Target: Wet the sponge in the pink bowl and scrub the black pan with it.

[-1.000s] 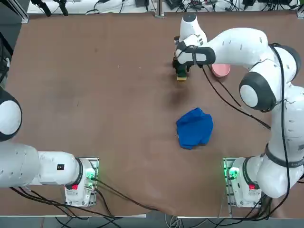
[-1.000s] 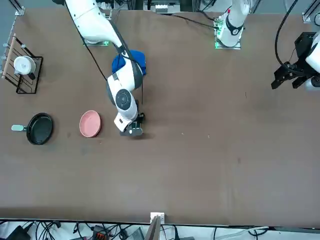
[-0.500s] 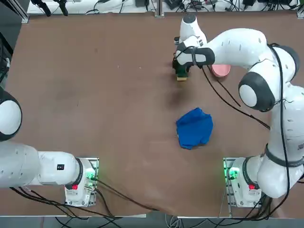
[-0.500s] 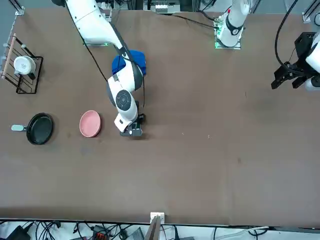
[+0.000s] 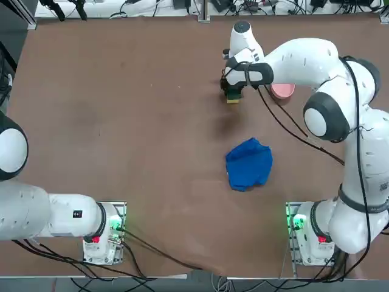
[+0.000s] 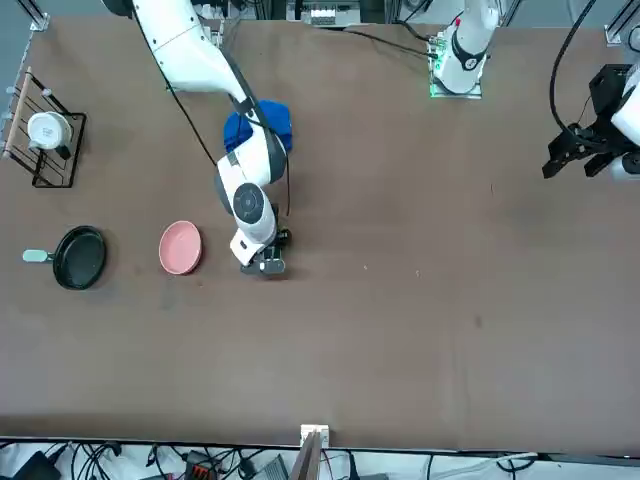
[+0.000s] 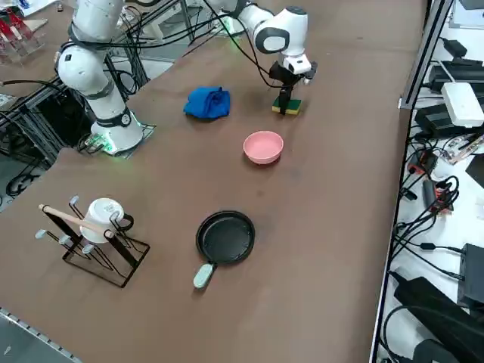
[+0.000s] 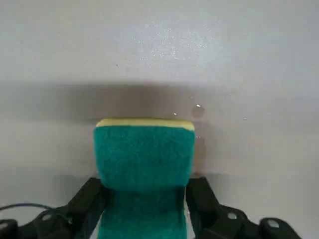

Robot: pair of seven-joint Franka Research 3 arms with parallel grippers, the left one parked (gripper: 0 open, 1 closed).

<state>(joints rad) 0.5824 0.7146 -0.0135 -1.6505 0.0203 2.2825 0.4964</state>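
Right gripper [image 8: 144, 209] is down at table level about midway to the far edge, fingers [image 8: 84, 204] on either long side of the small rectangular sponge with dark green scouring top and yellow foam edge [image 8: 144, 164]. In the wrist view the pads sit against the sponge's flanks, so I read this as a pinch on the sponge, though contact on both sides is not fully certain. The sponge rests flat on the brown table [image 5: 121, 121], or very nearly so.

Positions: the small round pale pink bowl [image 7: 263, 146] stands just beside the sponge, toward the robot's right. The round black pan with short light handle [image 7: 225, 237] lies further out the same way, well apart from the sponge. A crumpled blue cloth [image 5: 248, 164] lies nearer the robot's base.

Handling judgement: the sponge looks light and soft; foam will compress under the fingers. Rough scouring face should give good friction. Gripping across the narrow width, mid-length, seems right. Once wet it would be heavier and may drip.

Writing: no brand, label or text is readable on the sponge, bowl or pan.
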